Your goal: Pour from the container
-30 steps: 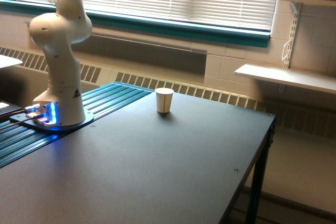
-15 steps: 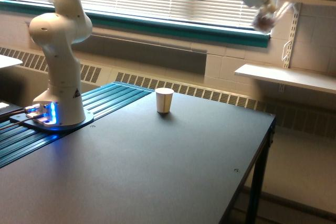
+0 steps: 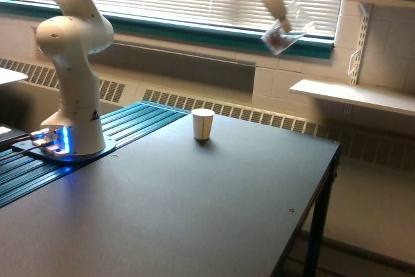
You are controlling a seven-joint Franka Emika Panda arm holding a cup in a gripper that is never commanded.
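Tilting high above the dark table (image 3: 194, 212), the small clear angular container (image 3: 286, 29) shows pinkish-red bits inside, pinched by the gripper (image 3: 280, 23).

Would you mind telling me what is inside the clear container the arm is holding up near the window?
Dark reddish bits sit low inside the clear container, held tilted by the gripper. What they are is too blurred to tell, and the gripper covers part of the container.

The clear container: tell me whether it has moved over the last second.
Yes. The container, held in the gripper, came toward the exterior view's left, nearer above the white cup, which stayed put.
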